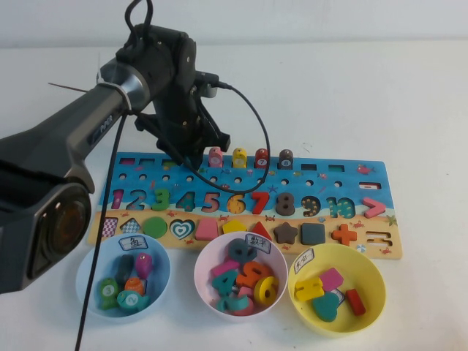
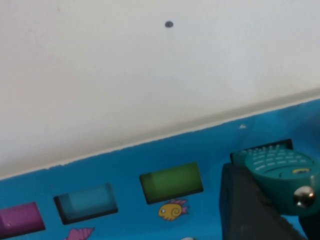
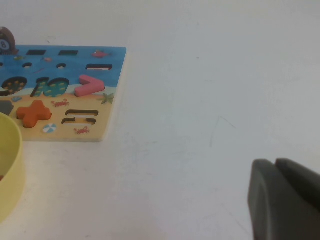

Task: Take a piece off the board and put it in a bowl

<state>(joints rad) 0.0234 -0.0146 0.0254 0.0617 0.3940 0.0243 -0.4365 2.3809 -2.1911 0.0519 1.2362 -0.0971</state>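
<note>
White table [image 1: 409, 110], plain pale wall behind; left gripper [image 2: 280, 200] over board [image 1: 322, 183] – clamped on teal piece [image 2: 280, 172]; right gripper [image 3: 282, 200] low over bare table – fingers together, empty.

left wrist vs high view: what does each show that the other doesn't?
Left wrist only: the small teal fish-shaped wooden peg clamped in the left gripper, above the slot just right of the board's green one.

High only: the light blue round plastic bowl, pinkish-white bowl, yellow bowl, and four pegs standing on the board. The right gripper appears only in the right wrist view, over bare table.

Both: the long blue wooden puzzle board.
</note>
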